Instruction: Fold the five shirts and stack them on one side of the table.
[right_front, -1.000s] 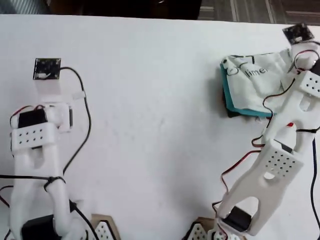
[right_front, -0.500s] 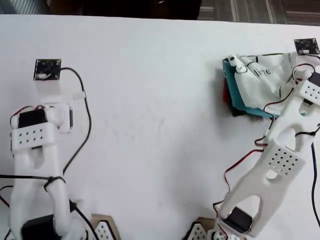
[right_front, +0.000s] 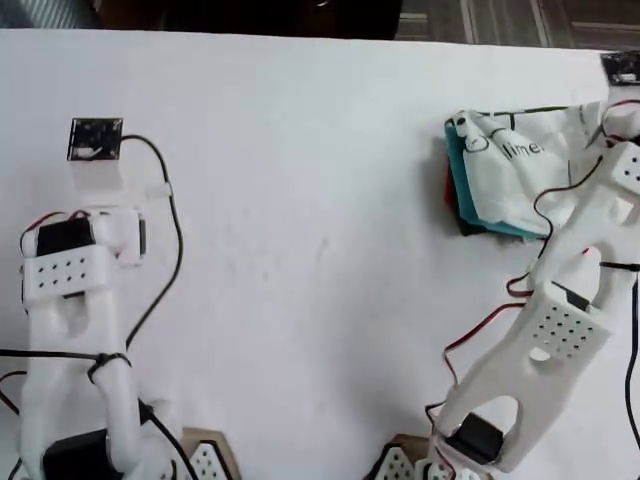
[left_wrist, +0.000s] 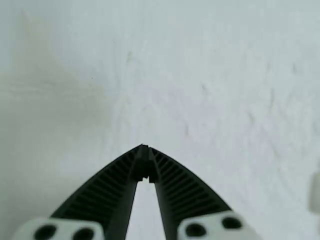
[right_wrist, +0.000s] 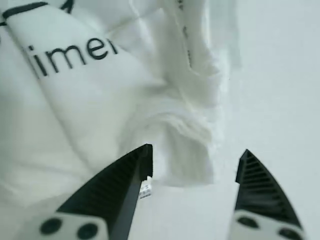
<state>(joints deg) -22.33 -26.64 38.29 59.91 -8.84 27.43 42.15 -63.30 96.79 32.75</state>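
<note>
White shirt tops the stack at the table's two o'clock — the right gripper hangs spread wide over its edge. The left gripper, at nine o'clock, is clenched, tips meeting.

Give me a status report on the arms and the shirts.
Left gripper shut, over the table. Right gripper open at the crumpled white shirt atop the stack. No obstruction seen.

Your left arm stands at the left, rising from its near base and stretching toward the far side. The left pincer points down with its jaws pressed together. Your right arm leans from its near base out to the far right, and the right pincer is spread wide.
</note>
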